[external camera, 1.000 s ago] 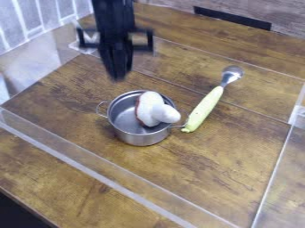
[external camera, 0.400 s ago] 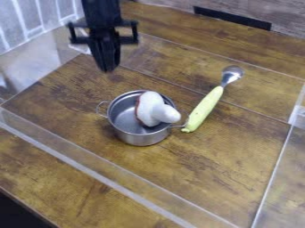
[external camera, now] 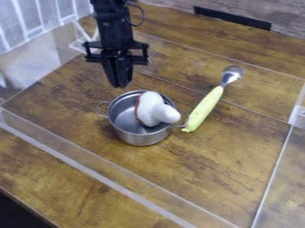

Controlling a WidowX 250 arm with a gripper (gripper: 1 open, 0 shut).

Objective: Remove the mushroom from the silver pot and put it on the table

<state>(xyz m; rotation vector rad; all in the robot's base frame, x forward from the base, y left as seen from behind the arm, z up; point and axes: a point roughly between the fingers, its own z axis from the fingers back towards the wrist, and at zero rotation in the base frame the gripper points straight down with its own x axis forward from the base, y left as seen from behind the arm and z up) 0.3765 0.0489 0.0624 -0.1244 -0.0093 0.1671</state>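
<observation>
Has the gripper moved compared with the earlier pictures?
Yes. The gripper has come lower and closer to the silver pot, now just above its rim.

So the silver pot [external camera: 139, 122] sits on the table [external camera: 71, 98], roughly mid-table. The mushroom [external camera: 155, 109] is in the pot, lying tilted, poking over the pot's right rim. A spoon [external camera: 210, 100] lies on the table just right of the pot. The gripper [external camera: 119, 78] hangs above and behind the pot's left rim, pointing down.
</observation>
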